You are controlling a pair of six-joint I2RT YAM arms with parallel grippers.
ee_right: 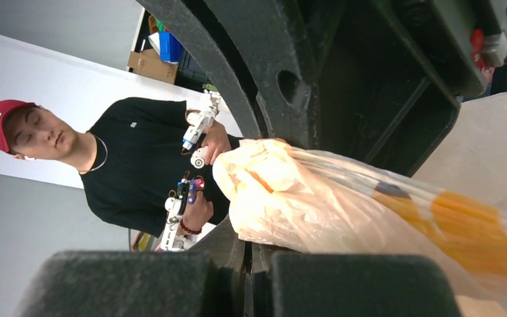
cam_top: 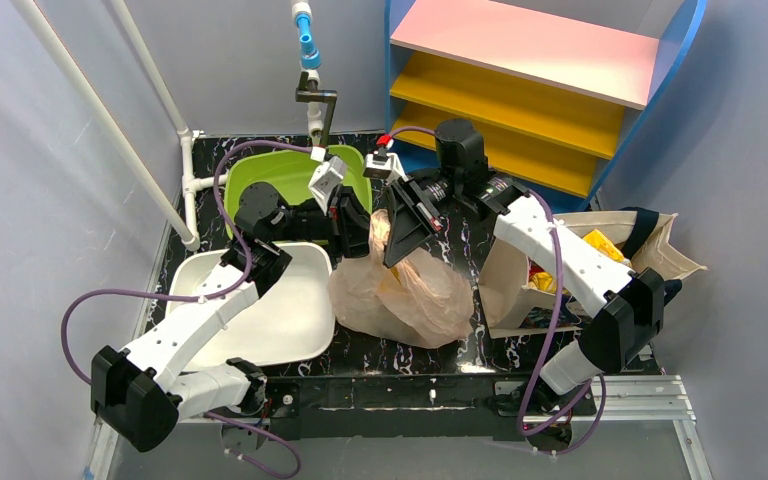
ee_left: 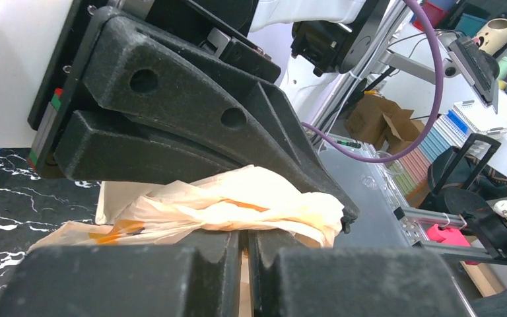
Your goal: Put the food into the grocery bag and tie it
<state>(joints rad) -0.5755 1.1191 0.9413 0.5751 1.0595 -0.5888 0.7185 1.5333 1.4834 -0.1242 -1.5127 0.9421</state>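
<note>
Your left claw (cam_top: 368,236) and right claw (cam_top: 393,260) are both squeezed shut on the grocery bag (cam_top: 405,300) handles. Their tips nearly touch, just above the bag.

Soft, even light is coming from overhead, and all three views are reading bright.
In the top view the tray (cam_top: 260,322) at 8 o'clock is glaring near white, the glossy table (cam_top: 410,358) at 6 o'clock is catching small highlights, and shadows are falling short and faint. In the left wrist view the near fingers (ee_left: 105,285) at 6 o'clock are blurring into grainy black, while the background at 3 o'clock is washing out pale. In the right wrist view light is shining through the bag (ee_right: 317,205), making it glow at centre, and the blacks at 12 o'clock are sinking into shadow.
</note>
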